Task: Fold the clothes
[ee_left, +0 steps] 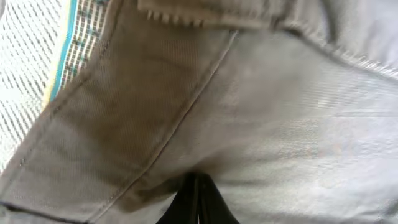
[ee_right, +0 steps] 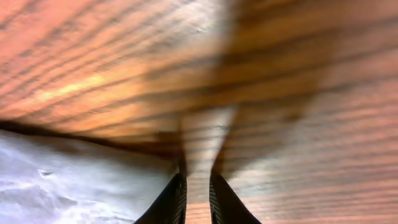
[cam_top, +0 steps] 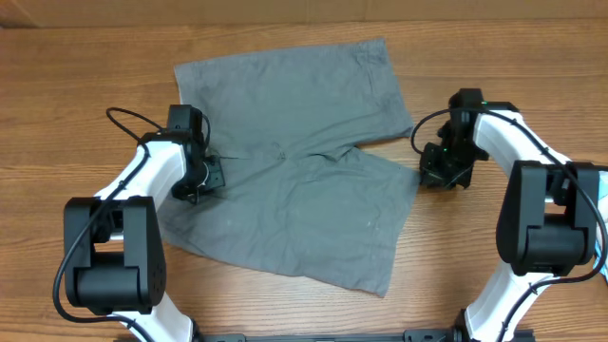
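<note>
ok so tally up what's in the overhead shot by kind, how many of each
grey shorts: 1
robot arms: 2 (left arm, right arm)
wooden table: 1
total: 4

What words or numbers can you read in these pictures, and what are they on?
None. The shorts show no readable label, their striped inner lining carries only a pattern, and the table has no markings.
</note>
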